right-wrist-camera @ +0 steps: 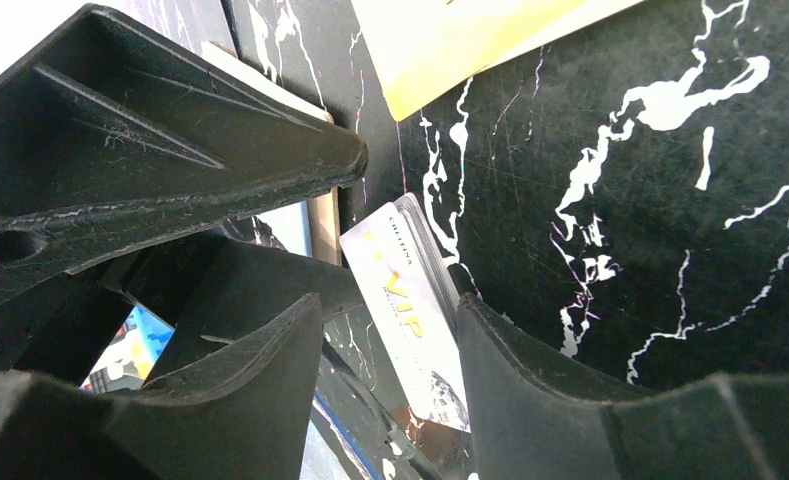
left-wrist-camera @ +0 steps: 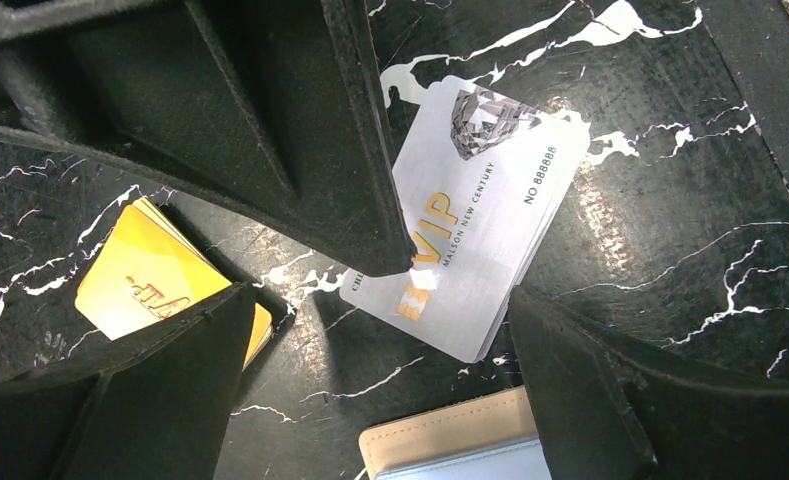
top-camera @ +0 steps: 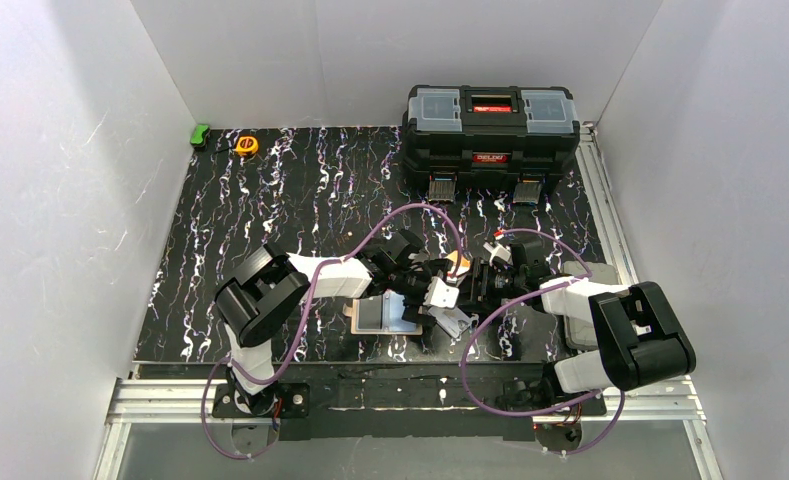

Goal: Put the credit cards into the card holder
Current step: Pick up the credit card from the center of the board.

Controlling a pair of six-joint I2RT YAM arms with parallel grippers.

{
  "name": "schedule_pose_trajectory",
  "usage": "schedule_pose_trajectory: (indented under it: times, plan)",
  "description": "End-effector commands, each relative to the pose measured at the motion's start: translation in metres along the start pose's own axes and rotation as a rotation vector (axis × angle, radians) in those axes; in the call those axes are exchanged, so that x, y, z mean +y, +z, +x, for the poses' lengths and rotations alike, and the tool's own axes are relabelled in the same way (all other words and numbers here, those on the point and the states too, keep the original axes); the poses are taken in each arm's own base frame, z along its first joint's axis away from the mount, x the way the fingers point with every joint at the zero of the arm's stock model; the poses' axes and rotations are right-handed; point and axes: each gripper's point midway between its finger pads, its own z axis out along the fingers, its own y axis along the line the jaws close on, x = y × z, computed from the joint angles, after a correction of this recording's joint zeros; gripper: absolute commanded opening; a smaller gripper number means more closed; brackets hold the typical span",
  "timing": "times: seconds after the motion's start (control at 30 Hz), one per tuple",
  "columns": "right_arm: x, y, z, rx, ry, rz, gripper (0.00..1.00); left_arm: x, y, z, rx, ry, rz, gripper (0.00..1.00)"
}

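A small stack of silver-white credit cards (left-wrist-camera: 490,200) marked VIP lies flat on the black marbled table. My right gripper (right-wrist-camera: 388,305) straddles it, open: one finger (left-wrist-camera: 370,220) touches the stack's long edge, while the other finger (right-wrist-camera: 250,390) stands off from it. An orange-yellow card (left-wrist-camera: 140,275) lies to one side, also at the top of the right wrist view (right-wrist-camera: 450,40). My left gripper (left-wrist-camera: 380,300) hangs wide open over the table between the cards and the cream card holder (left-wrist-camera: 450,430). The holder (top-camera: 355,315) lies open with a light blue panel inside it.
A big black toolbox (top-camera: 490,125) stands at the back right. A yellow tape measure (top-camera: 247,145) and a small green object (top-camera: 200,135) lie at the back left corner. Both arms crowd the table's near centre, with white walls on three sides.
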Motion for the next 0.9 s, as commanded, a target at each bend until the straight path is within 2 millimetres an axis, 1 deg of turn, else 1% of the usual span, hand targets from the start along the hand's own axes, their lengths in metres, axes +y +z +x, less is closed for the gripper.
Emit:
schedule_pose_trajectory:
  times: [0.0,0.13,0.23,0.37,0.63,0.87]
  plan:
    - [-0.010,0.002,0.002,0.010,0.002,0.040,0.59,0.012,-0.001,-0.017,-0.034,0.026,-0.015,0.98]
    - [-0.010,0.002,0.002,0.010,0.002,0.039,0.59,0.011,-0.008,-0.028,-0.051,0.021,-0.005,0.98]
    - [-0.009,0.002,0.002,0.010,0.001,0.038,0.59,0.009,-0.011,-0.031,-0.058,0.022,-0.005,0.98]
    - [-0.010,0.002,0.002,0.012,0.005,0.038,0.59,0.010,-0.008,-0.026,-0.049,0.020,-0.010,0.98]
    - [-0.010,0.003,0.002,0.014,0.005,0.038,0.59,0.011,-0.007,-0.026,-0.053,0.022,-0.009,0.98]
    - [-0.010,0.002,0.002,0.014,0.005,0.038,0.59,0.015,-0.003,-0.025,-0.052,0.011,-0.020,0.98]
